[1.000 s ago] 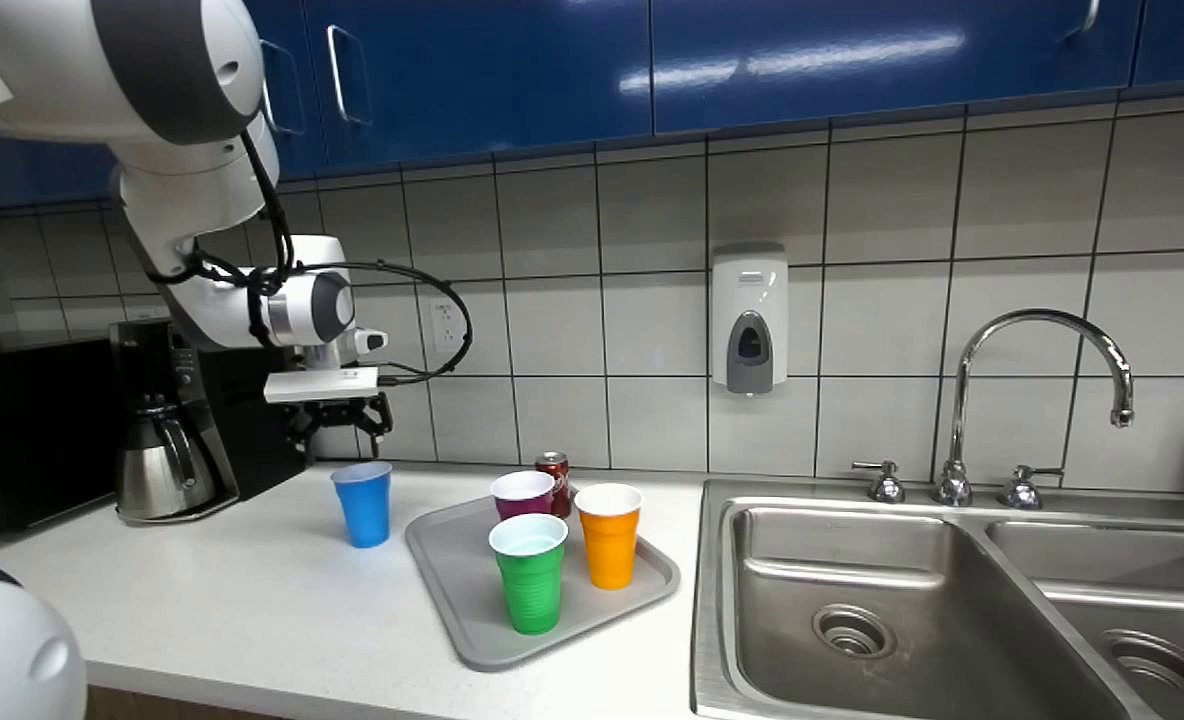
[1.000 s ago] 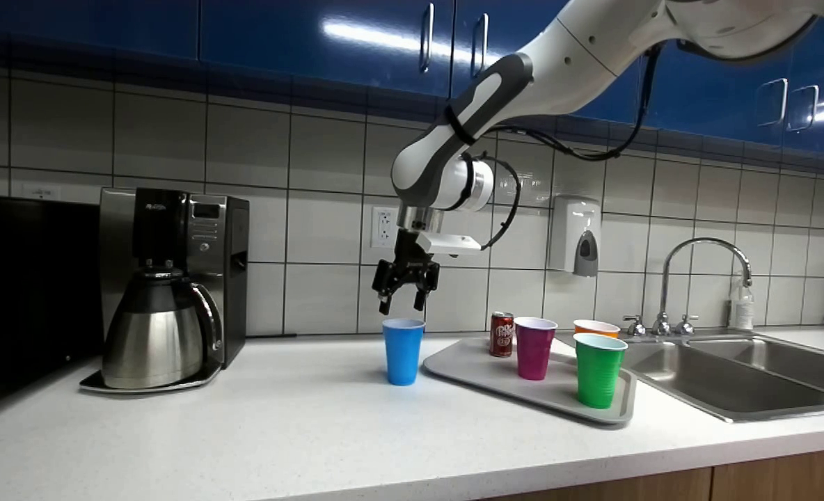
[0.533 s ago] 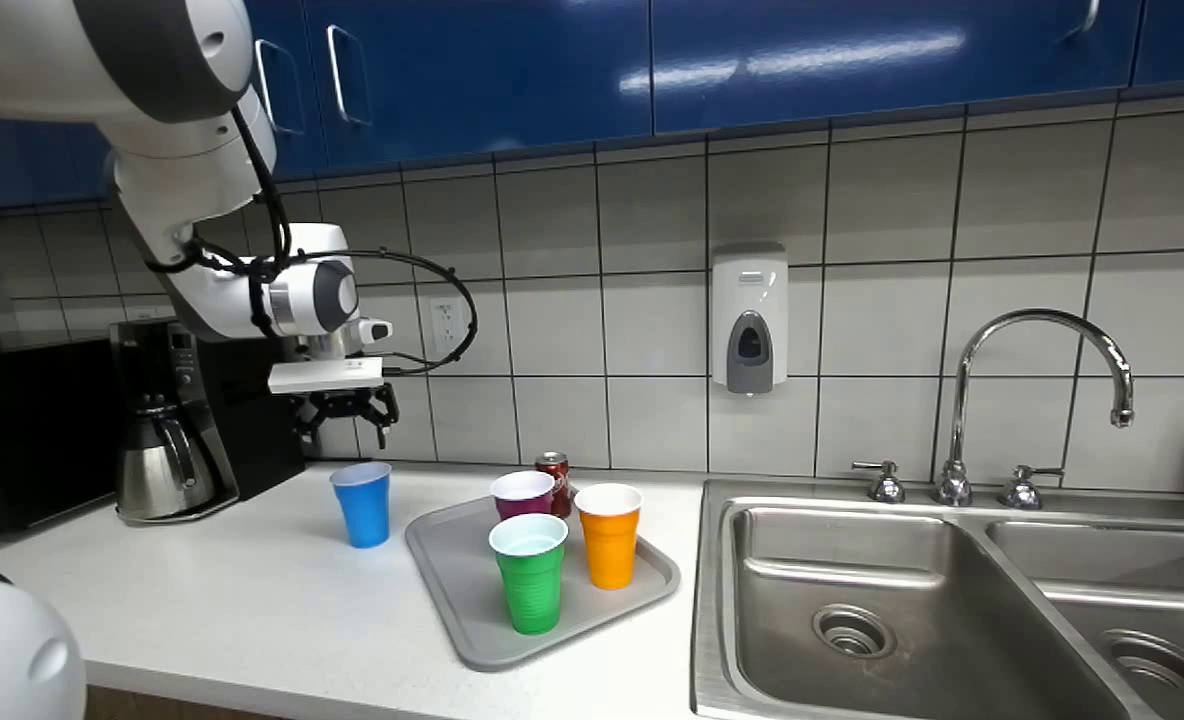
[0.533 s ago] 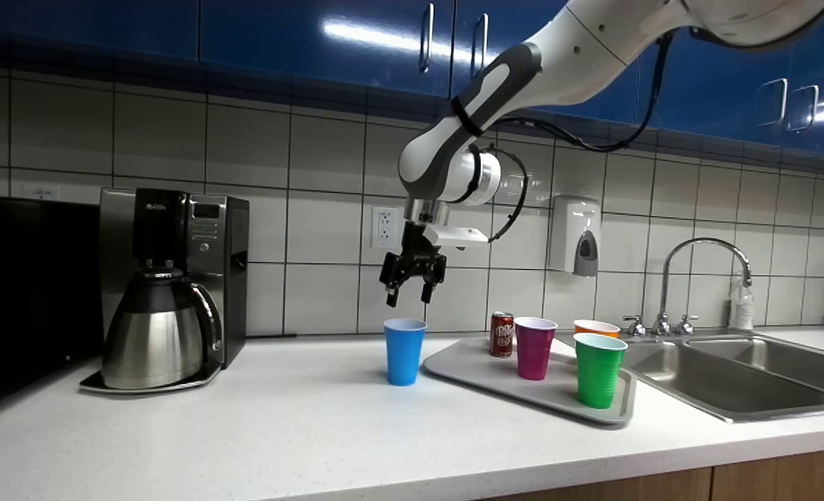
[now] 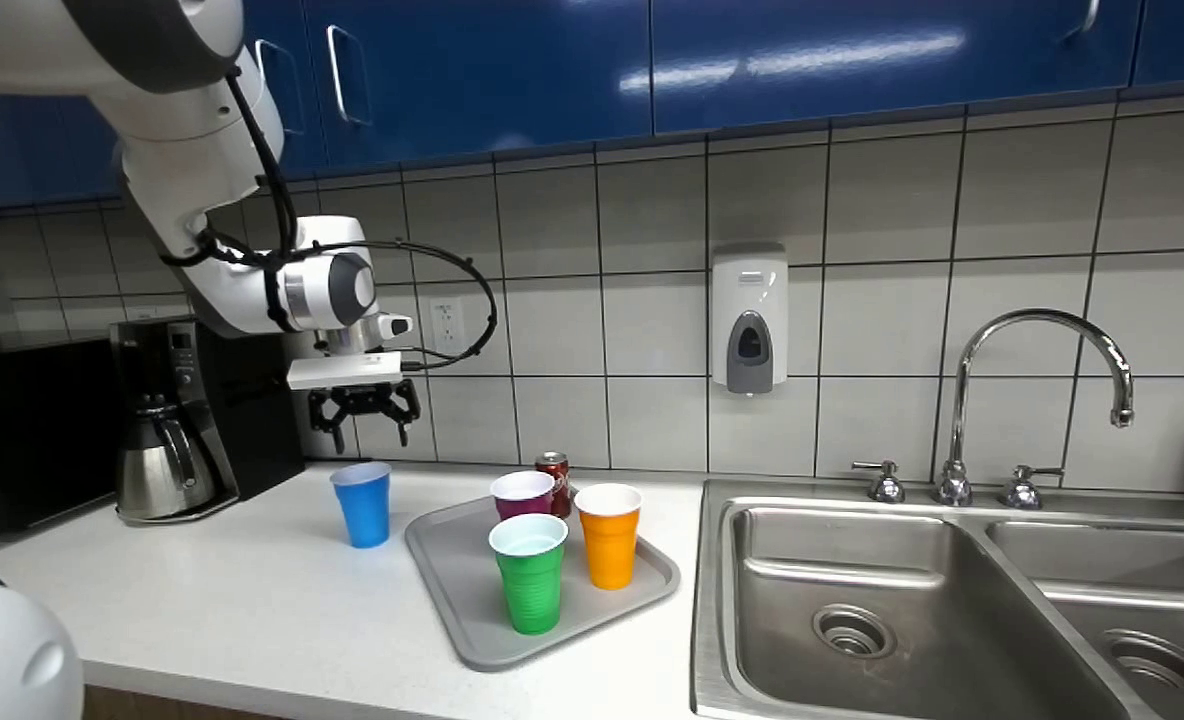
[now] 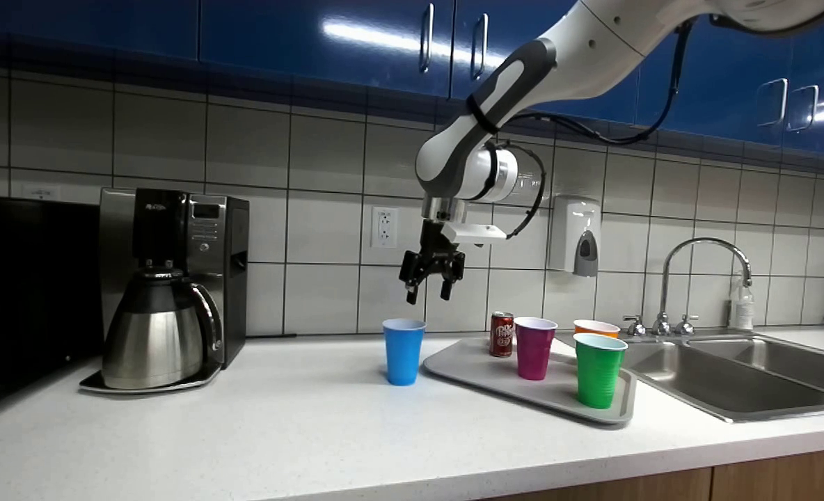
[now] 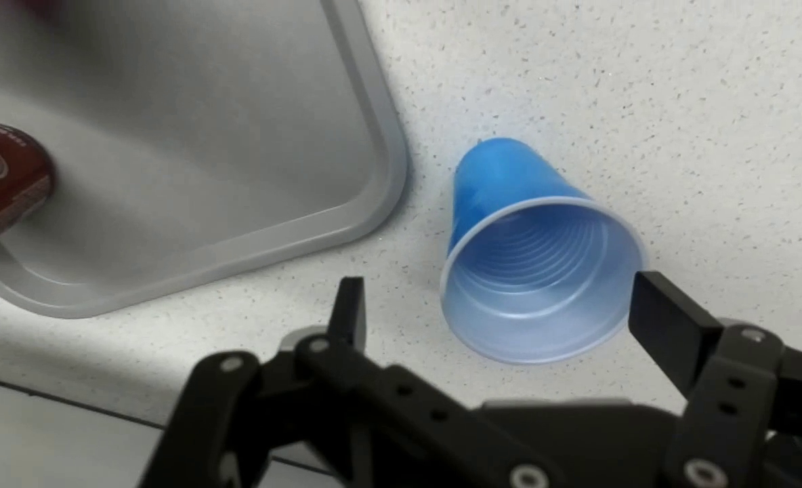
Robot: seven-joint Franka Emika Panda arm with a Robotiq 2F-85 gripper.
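My gripper [image 6: 429,297] hangs in the air with its fingers apart and nothing between them. Closest to it is the blue cup [image 6: 403,355], upright on the counter with its pale mouth facing up. The gripper is above the cup's rim, off toward the tray side, touching nothing. In the wrist view the blue cup [image 7: 496,176] shows beyond the fingertips, nearer the right-hand finger [image 7: 672,325]. On the grey tray [image 5: 452,600] stand a green cup [image 5: 532,590], an orange cup [image 5: 609,545], a purple cup [image 6: 534,355] and a red soda can [image 6: 502,335].
A coffee maker with a steel carafe [image 6: 154,341] stands beside a dark appliance [image 6: 29,299]. Past the tray lies the double sink [image 5: 852,560] with its tall faucet [image 5: 962,400]. A soap dispenser [image 5: 749,320] is fixed to the tiled wall, under blue cabinets [image 5: 492,80].
The arm has drifted to the right and slightly up in both exterior views, shifting the gripper off the blue cup toward the tray. Cups, can and tray have stayed put.
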